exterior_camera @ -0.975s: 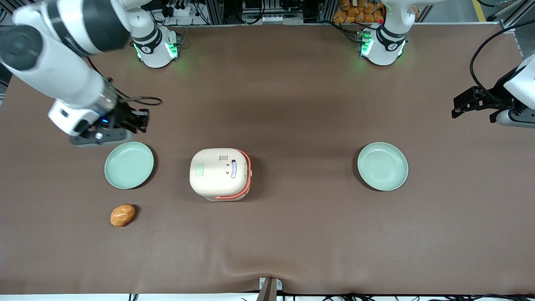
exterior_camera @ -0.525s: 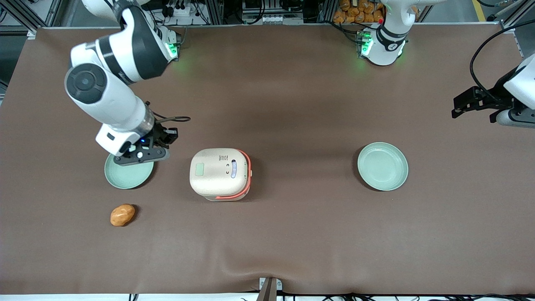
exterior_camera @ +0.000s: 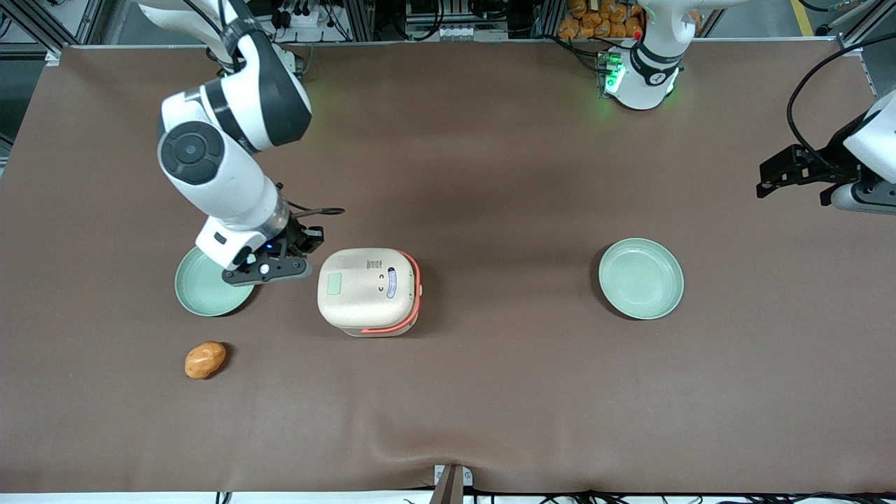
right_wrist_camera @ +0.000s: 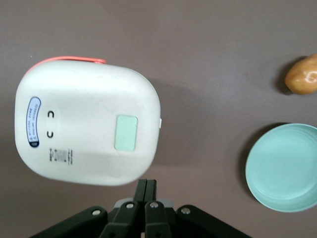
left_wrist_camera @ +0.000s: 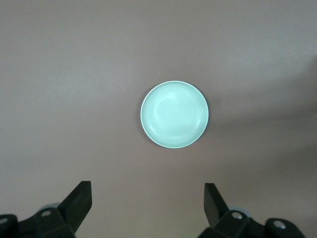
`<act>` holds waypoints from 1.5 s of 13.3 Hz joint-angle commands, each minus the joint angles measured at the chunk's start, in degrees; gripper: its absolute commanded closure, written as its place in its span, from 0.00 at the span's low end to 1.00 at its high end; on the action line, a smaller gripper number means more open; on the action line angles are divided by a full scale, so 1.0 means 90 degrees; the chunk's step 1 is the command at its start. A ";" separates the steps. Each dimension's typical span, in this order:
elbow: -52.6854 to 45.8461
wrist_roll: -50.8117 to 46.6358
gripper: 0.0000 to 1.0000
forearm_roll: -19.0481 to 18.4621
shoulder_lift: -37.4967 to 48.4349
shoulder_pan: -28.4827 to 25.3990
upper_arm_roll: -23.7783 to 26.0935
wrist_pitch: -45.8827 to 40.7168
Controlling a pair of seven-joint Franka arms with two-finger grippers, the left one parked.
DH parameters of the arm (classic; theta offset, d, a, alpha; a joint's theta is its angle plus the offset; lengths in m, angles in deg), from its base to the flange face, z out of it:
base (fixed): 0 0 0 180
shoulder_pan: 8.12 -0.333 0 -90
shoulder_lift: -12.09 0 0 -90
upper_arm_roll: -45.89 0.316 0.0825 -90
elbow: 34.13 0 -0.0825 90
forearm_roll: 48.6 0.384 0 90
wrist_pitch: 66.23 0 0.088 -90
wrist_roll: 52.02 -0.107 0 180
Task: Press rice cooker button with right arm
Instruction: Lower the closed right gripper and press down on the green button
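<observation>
Brown table cover (exterior_camera: 490, 392) — contents listed from the front camera outward.

1. Orange-brown rounded item (exterior_camera: 205, 360), nearest the front camera, toward the working arm's end.
2. Rice cooker (exterior_camera: 369, 290), mid-table, upright; cream lid with a pale green patch, orange-red band along the side toward the parked arm's end. Nothing touches it.
3. Mint-green plate (exterior_camera: 203, 290), beside the cooker toward the working arm's end; partly overlapped by the wrist above it. A second mint-green plate (exterior_camera: 640, 278) lies toward the parked arm's end.
4. Gripper (exterior_camera: 306, 241) of the right arm (exterior_camera: 224, 168) — held above the table, just beside the cooker's edge and slightly farther from the camera; fingers (right_wrist_camera: 146, 191) pressed together with nothing between them.
</observation>
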State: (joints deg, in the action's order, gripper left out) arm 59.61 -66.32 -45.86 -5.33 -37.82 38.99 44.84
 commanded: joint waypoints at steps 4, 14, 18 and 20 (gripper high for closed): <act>-0.0102 -0.0140 1.00 0.0066 -0.0525 -0.0088 -0.0054 0.0597; -0.0102 -0.0559 1.00 0.0066 -0.0867 -0.0254 -0.0044 0.1076; -0.0102 -0.0745 1.00 0.0066 -0.0897 -0.0284 -0.0044 0.1096; -0.0102 -0.0745 1.00 0.0066 -0.0906 -0.0274 -0.0044 0.1096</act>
State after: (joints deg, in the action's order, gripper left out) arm 59.57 -71.99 -45.82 -12.72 -39.90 38.98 54.59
